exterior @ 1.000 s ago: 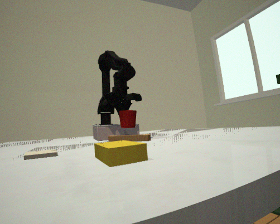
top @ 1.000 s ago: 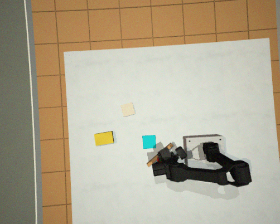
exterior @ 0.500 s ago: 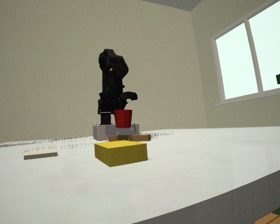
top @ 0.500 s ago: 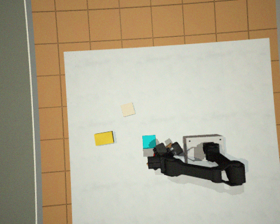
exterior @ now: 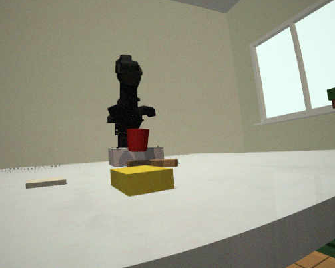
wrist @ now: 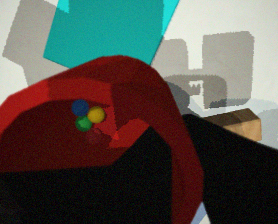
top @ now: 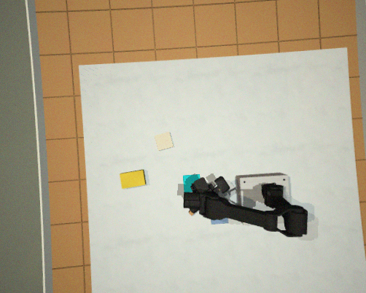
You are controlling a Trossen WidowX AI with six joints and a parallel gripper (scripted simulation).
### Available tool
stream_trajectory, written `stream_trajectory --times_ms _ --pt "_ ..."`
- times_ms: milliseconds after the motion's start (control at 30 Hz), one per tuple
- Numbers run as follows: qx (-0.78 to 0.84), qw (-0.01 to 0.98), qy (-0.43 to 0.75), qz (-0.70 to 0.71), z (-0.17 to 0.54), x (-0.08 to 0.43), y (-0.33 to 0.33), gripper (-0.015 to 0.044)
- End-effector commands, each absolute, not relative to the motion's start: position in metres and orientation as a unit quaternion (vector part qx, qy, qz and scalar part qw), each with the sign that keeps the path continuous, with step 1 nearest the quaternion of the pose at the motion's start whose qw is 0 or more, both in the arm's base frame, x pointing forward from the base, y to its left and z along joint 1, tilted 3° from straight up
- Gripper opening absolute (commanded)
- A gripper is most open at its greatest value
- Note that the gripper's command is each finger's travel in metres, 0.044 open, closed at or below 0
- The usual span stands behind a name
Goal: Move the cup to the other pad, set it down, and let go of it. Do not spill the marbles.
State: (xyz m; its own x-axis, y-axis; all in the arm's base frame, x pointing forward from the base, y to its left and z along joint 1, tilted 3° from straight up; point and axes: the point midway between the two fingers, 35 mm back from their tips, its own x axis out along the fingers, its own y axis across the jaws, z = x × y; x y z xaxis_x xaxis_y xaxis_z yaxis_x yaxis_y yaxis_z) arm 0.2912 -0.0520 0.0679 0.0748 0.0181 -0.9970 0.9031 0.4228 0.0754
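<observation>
top: straight down, far | exterior: low, table-level, facing arm | wrist: close, apparently downward

Red cup with four marbles above teal pad.

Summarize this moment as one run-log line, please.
gripper: shut on red cup | cup: airborne, upright | marbles: four inside | teal pad: just ahead | release: not yet

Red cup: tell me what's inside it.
The wrist view shows four marbles inside the red cup: a blue marble, a yellow marble, a green marble and a dark red marble, clustered together. The gripper's black jaws hide the near part of the cup's interior.
</observation>
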Motion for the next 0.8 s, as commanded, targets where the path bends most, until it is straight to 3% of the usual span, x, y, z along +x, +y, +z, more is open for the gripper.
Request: stream_trajectory --times_ms 0,767 --pt "0.398 0.613 0.581 -0.358 0.067 0.297 -0.061 0.0" --pt "0.398 0.614 0.58 -0.358 0.054 0.314 -0.087 0.0"
